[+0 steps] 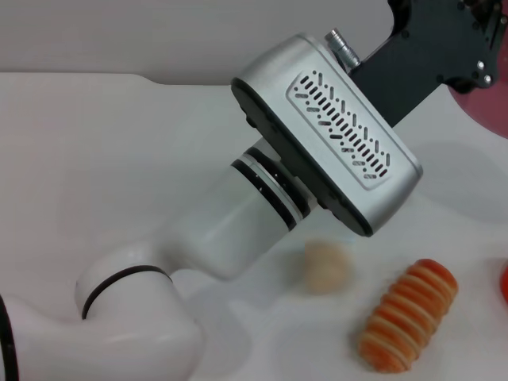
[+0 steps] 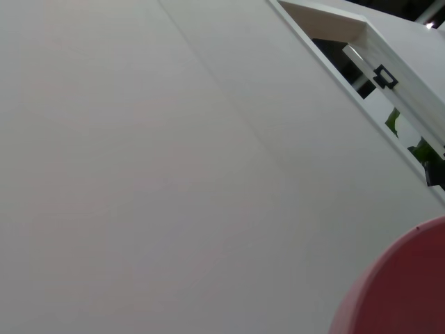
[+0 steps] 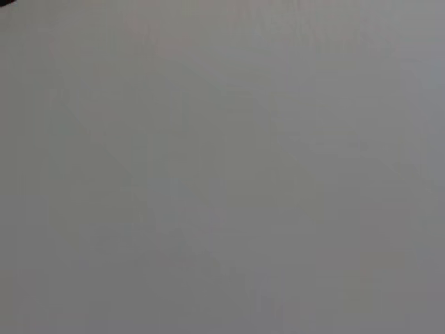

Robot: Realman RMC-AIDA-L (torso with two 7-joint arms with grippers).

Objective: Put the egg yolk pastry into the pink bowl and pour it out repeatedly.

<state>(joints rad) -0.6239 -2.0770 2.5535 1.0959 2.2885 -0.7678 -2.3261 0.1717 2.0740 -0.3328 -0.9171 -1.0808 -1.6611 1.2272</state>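
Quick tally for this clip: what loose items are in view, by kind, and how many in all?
Egg yolk pastry: 1
Orange-and-cream striped roll: 1
Pink bowl, only partly in frame: 1
Red item cut off at the edge, kind unclear: 1
Total: 4

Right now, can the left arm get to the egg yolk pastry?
Probably not. The egg yolk pastry lies bare on the table beside the striped roll, uncovered, but the left arm's gripper is holding the pink bowl.

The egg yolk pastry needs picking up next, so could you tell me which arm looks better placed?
Probably right. The left arm reaches over the table with the egg yolk pastry just below it. The left gripper holds the pink bowl up in the air; the right arm is unseen.
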